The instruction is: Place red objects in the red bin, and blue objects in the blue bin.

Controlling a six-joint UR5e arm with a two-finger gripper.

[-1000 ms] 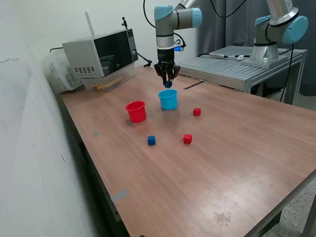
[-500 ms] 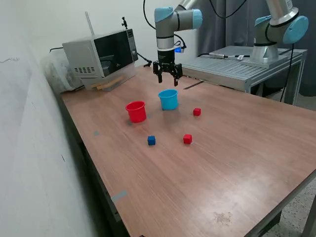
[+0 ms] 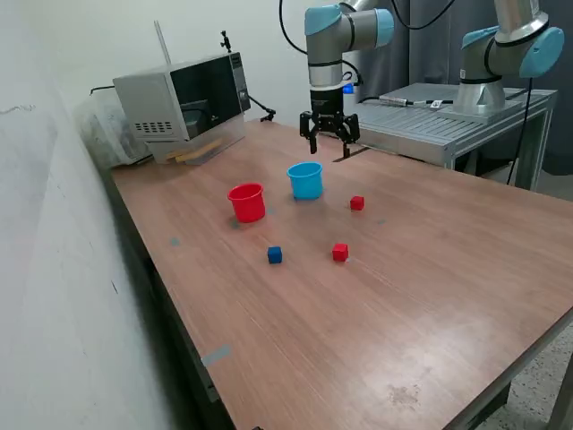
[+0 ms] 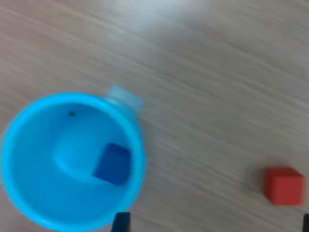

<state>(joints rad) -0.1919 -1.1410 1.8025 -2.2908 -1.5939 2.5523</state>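
Gripper (image 3: 329, 143): fingers spread apart, nothing between them, hanging above the wooden table (image 3: 430, 269).
Blue bin (image 3: 305, 180): upright, below the gripper and toward the exterior view's left of it.
Blue cube in bin (image 4: 112, 163): lies on the bin's floor, seen in the wrist view.
Red bin (image 3: 247, 202): beside the blue bin, farther from the gripper.
Near red cube (image 3: 357, 203): on the table, just past the blue bin.
Far red cube (image 3: 339, 253): well away from the gripper.
Loose blue cube (image 3: 274, 255): well apart from the gripper, in front of the red bin.
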